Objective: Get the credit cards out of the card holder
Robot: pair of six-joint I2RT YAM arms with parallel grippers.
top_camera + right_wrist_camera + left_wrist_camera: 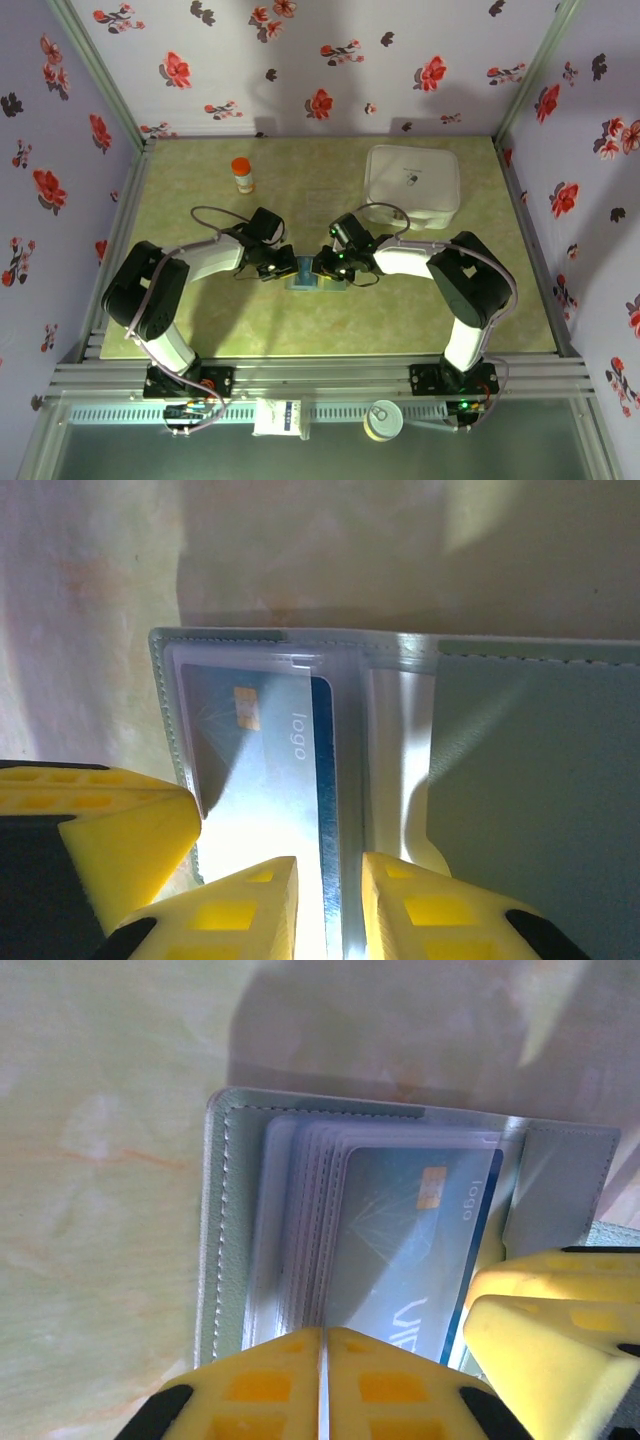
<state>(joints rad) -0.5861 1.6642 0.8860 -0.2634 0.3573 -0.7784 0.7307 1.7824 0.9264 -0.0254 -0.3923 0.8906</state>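
Blue plastic: one credit card, printed "logo", was seen in one open card holder. Left fingers were closed; right fingers were part open at the card's edge.

card holder open flat on tabletop, mid-front, between the two pincers | left pincer at its left edge, right pincer at its right | card in sleeve inside holder | bottle upright, back left | box back right, well apart from holder
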